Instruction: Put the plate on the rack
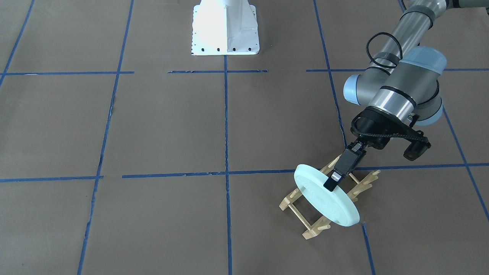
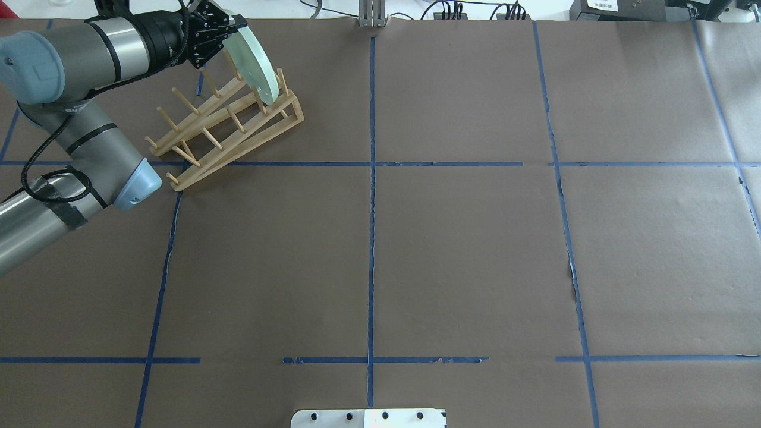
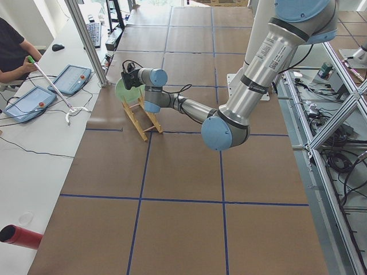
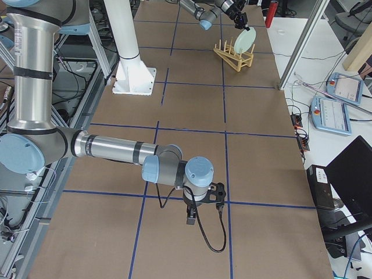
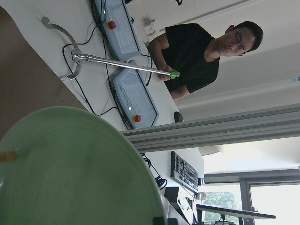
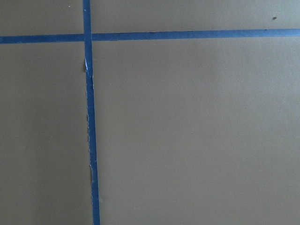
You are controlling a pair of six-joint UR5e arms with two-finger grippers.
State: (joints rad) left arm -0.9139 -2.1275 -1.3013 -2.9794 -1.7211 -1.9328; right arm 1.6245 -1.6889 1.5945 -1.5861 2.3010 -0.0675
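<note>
The pale mint-green plate (image 1: 329, 201) stands tilted on edge at the far end of the light wooden rack (image 1: 295, 212), its lower rim down among the pegs. My left gripper (image 1: 336, 176) is shut on the plate's upper rim, one black finger lying over its face. In the overhead view the plate (image 2: 260, 64) and the rack (image 2: 229, 128) sit at the far left, with the left gripper (image 2: 225, 34) at the plate. The plate (image 5: 70, 168) fills the lower left wrist view. My right gripper (image 4: 190, 218) hangs low over bare table; I cannot tell whether it is open or shut.
The white robot base (image 1: 225, 30) stands mid-table on the robot's side. Blue tape lines (image 2: 371, 178) grid the brown table. Just beyond the rack is the operators' desk with teach pendants (image 3: 69, 80) and a person holding a stick (image 5: 122, 63). A red cylinder (image 3: 20, 236) stands on that desk.
</note>
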